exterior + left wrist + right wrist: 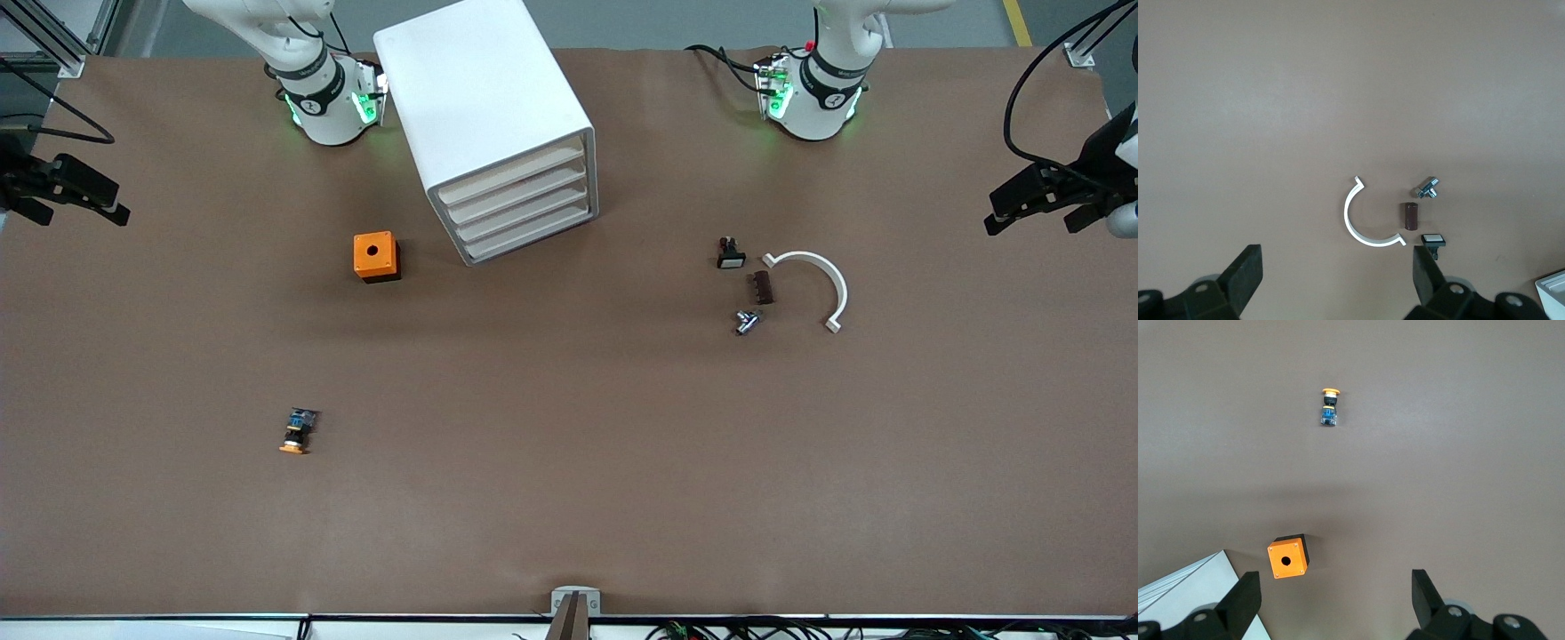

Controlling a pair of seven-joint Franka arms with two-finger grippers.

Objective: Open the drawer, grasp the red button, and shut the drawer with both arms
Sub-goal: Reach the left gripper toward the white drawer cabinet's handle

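My left hand hangs in the air over the left arm's end of the surface, fingers spread wide and holding nothing. My right hand hangs over the right arm's end, also wide and empty; both arms wait. The white drawer cabinet stands between the two arm bases, turned at an angle, with all four drawers shut flush. I cannot see the red-capped button in any view, so I cannot tell where it is. The orange cube box with a hole on top sits beside the cabinet, toward the right arm's end. The orange-capped button lies on its side, well apart from the box and nearer the front camera. Toward the left arm's end there is a small cluster. It has a black switch with a white face, a brown block just beside it, a metal fitting a little nearer the camera, and a white curved clip arcing around the brown block's side. The left wrist view looks straight down on that cluster between my open fingers. The right wrist view shows the orange box, the orange-capped button and a corner of the cabinet.
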